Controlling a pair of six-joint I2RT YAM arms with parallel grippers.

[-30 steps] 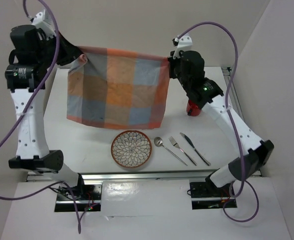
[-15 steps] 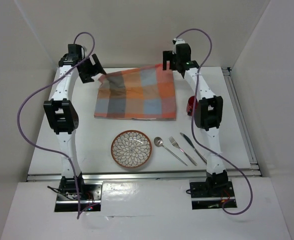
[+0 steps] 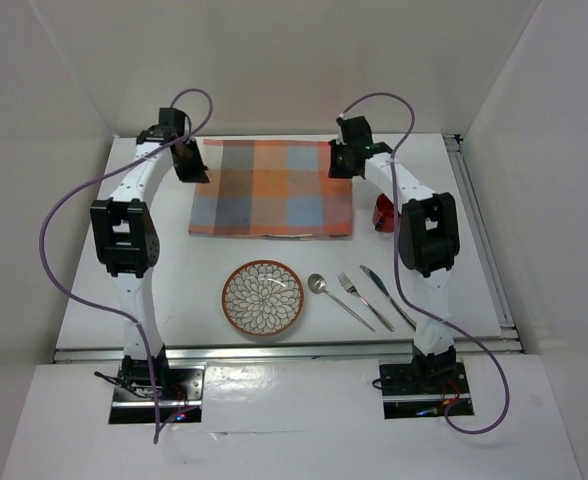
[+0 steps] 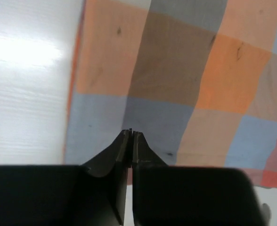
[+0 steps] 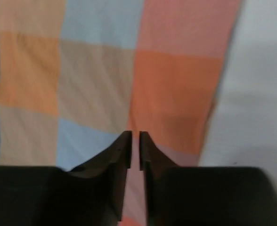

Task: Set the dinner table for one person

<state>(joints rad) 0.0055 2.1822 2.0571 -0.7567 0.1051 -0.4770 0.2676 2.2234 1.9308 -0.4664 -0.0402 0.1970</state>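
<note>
The orange, blue and grey checked placemat [image 3: 272,188] lies flat on the far half of the white dinner table [image 3: 174,290]. My left gripper [image 3: 192,165] hovers at the placemat's far left corner and my right gripper [image 3: 339,162] at its far right corner. In the left wrist view the left gripper [image 4: 131,132] has its jaws nearly touching, empty, above the cloth [image 4: 185,84]. In the right wrist view the right gripper [image 5: 134,133] shows a narrow gap with nothing in it, over the cloth [image 5: 96,80].
A patterned plate [image 3: 263,297] sits in front of the placemat, with a spoon [image 3: 319,285], a fork [image 3: 359,295] and a knife [image 3: 389,298] to its right. A red object [image 3: 384,213] stands beside the placemat's right edge, partly behind the right arm. A metal rail [image 3: 284,348] runs along the near edge.
The placemat, held up by both grippers a second ago, now lies flat. Both grippers let go, opened wide, then narrowed again, and both arms have moved down towards the table.
</note>
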